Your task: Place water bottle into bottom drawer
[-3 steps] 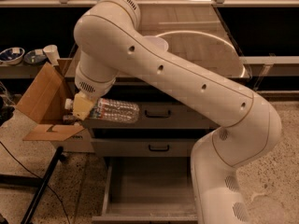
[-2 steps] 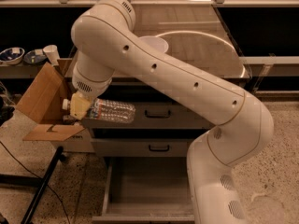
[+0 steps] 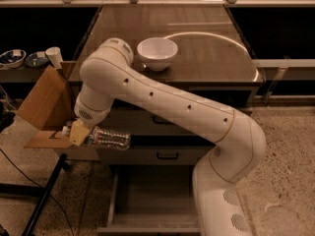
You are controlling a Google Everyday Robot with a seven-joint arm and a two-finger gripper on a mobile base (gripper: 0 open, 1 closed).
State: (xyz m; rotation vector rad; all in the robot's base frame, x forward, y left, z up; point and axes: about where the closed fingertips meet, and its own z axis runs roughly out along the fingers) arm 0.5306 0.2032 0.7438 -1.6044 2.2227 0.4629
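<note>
One gripper (image 3: 78,132) is clamping closed around the left end of the bottle (image 3: 109,138), carrying it level and lower than before, in front of the middle drawer (image 3: 167,155), above the open bottom drawer (image 3: 152,203); its label cannot be read.

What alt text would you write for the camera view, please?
The gripper holds the water bottle sideways at the cabinet's left edge, higher than the open bottom drawer. A white bowl sits on the cabinet top; a cardboard box stands at left.
</note>
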